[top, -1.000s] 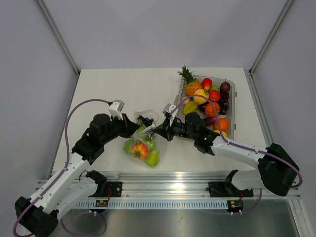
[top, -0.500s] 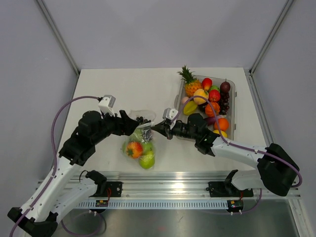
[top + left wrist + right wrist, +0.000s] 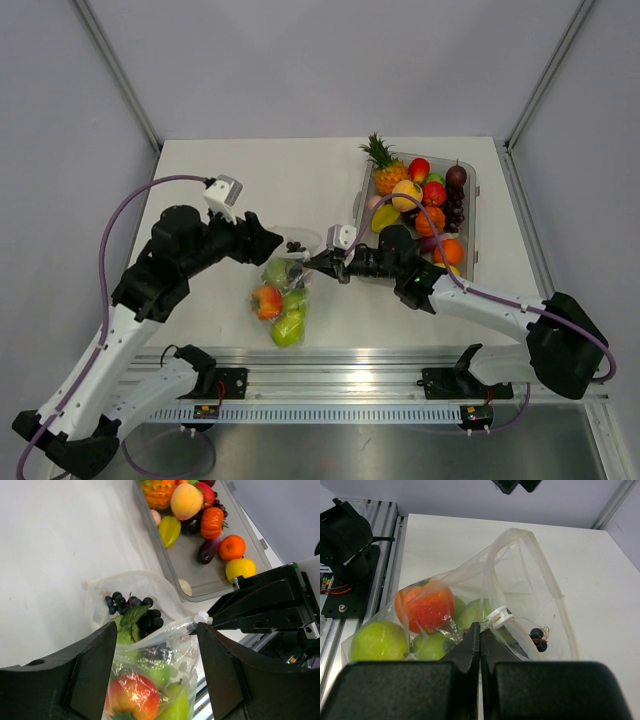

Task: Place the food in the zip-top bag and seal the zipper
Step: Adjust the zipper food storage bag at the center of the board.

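Note:
The zip-top bag hangs from my right gripper in front of the arms, its mouth gaping toward the far side. Inside it are a red-orange fruit, green apples and dark grapes. My right gripper is shut on the bag's mouth edge, right beside the white slider of the zipper. My left gripper is open, its fingers spread wide on either side above the bag and touching nothing. More food, including a pineapple, lies in the tray.
The clear rigid tray with the remaining toy fruit stands at the right, just behind the right arm. The metal rail runs along the table's near edge. Grey walls enclose the table on the left, right and back.
My left gripper has opened, let go of the bag and pulled back up and to the left. The bag now hangs from the right gripper alone, its mouth wider.

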Controlling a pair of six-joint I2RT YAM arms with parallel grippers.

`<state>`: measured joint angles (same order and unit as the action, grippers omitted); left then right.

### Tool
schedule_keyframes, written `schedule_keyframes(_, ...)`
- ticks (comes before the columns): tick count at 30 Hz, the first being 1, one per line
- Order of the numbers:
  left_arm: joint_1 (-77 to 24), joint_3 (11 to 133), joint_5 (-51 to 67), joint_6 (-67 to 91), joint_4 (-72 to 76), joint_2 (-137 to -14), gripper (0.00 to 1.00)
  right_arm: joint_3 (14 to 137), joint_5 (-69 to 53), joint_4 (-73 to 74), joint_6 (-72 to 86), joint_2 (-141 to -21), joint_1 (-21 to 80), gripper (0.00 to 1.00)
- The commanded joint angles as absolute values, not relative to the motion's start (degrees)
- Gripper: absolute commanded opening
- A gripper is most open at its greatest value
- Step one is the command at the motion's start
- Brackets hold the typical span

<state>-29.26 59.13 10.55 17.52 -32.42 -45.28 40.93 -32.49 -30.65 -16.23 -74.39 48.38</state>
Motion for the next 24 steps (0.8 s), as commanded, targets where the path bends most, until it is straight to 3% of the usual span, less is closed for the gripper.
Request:
schedule_keyframes(1,-29.53,62.31,19.67,10.03,-25.94,-48.59,0.67,44.64,-35.94,-30.68,-18.72,-71.19,48.78,0.00)
schedule_keyframes(7,-29.53,65.47,36.70,0.36,-22.50,-53.35,0.67,46.14,-38.93,-24.71,-20.30,-68.82,48.87,0.00)
schedule_keyframes(11,-29.53,66.09,40.69,-7.36,-24.68,-55.81,0.68,47.11,-39.55,-20.84,-22.06,-67.77,48.87,0.00)
schedule_keyframes(16,-28.92,67.07,31.24,-9.85,-28.39,-57.75,0.66,47.72,-40.69,-18.81,-23.03,-66.97,48.78,0.00)
schedule_keyframes(19,-27.00,66.27,20.00,-3.63,-23.39,-59.75,0.56,48.25,-41.39,-17.93,-23.03,-66.97,48.78,0.00)
schedule_keyframes(21,-25.32,70.90,20.13,-0.27,-26.26,-63.52,0.54,48.34,-41.48,-17.75,-23.03,-66.89,48.78,0.00)
schedule_keyframes(24,-24.08,82.38,23.19,3.59,-36.45,-76.08,0.42,48.43,-41.66,-17.32,-23.29,-66.80,48.78,0.00)
